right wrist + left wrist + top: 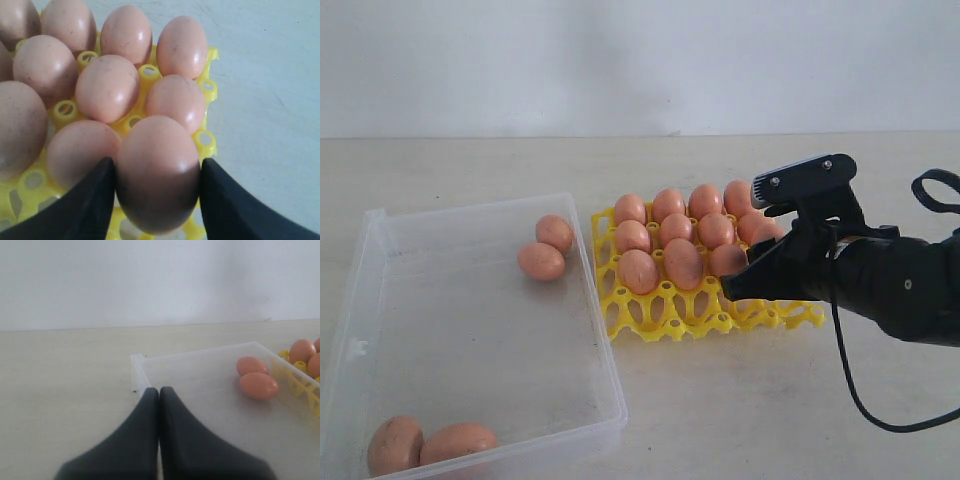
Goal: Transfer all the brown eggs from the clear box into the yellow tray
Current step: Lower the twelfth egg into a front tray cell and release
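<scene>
My right gripper is shut on a brown egg, one finger against each side. It holds the egg just above the near right part of the yellow tray. Several brown eggs fill the tray's far cups. The clear box lies left of the tray and holds two eggs at its far right and two more eggs at its near left. My left gripper is shut and empty, off to the near left of the clear box; it is out of the exterior view.
The right arm's black cable loops down over the table at the right. Bare pale tabletop lies in front of the tray and behind both containers, ending at a white wall.
</scene>
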You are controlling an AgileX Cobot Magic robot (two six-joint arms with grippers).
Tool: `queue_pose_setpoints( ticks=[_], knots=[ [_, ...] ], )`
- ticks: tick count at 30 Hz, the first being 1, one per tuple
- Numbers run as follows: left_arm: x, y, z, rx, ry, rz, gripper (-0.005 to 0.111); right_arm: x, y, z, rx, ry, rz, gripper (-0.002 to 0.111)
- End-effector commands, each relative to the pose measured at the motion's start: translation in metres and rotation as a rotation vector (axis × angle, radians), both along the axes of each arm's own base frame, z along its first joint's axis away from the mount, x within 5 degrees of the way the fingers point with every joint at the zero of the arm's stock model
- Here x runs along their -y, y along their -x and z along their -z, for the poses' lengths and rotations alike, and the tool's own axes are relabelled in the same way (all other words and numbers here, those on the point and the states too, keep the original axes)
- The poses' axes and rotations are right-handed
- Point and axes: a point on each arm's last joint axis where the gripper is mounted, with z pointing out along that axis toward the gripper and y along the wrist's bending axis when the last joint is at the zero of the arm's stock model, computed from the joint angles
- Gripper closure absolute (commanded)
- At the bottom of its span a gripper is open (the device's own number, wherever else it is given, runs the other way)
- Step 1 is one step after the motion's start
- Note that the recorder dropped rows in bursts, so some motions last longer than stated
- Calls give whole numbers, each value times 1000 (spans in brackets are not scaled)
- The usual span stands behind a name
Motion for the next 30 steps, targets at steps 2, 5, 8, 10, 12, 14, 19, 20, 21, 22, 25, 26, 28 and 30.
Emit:
queue_pose_setpoints(
  ticks=[2,5,8,10,12,14,19,20,21,22,25,26,28,30],
  knots=[
    [0,0,-1,7,5,5,111,0,-1,-3,21,-6,4,73],
    [0,0,-1,7,5,5,111,0,0,-3,16,-9,6,73],
    [0,0,-1,7,5,5,111,0,0,-3,13,-11,9,68],
    [0,0,-1,7,5,5,111,0,0,-2,1,-14,11,61],
    [0,0,-1,7,5,5,111,1,1,-3,-3,-23,22,55],
    [0,0,-1,7,5,5,111,1,1,-4,-4,-29,27,51],
    [0,0,-1,7,5,5,111,1,1,-5,-4,-30,26,52],
    [0,0,-1,7,5,5,111,1,1,-5,-4,-28,25,52],
    [0,0,-1,7,5,5,111,1,1,-5,-2,-24,22,52],
    [0,0,-1,7,5,5,111,1,1,-5,3,-23,23,52],
    [0,0,-1,7,5,5,111,1,1,-8,12,-28,23,52],
    [0,0,-1,7,5,5,111,1,1,-10,19,-32,23,52],
    [0,0,-1,7,5,5,111,1,2,-17,35,-40,19,52],
    [0,0,-1,7,5,5,111,1,3,-20,34,-39,10,52]
  ],
)
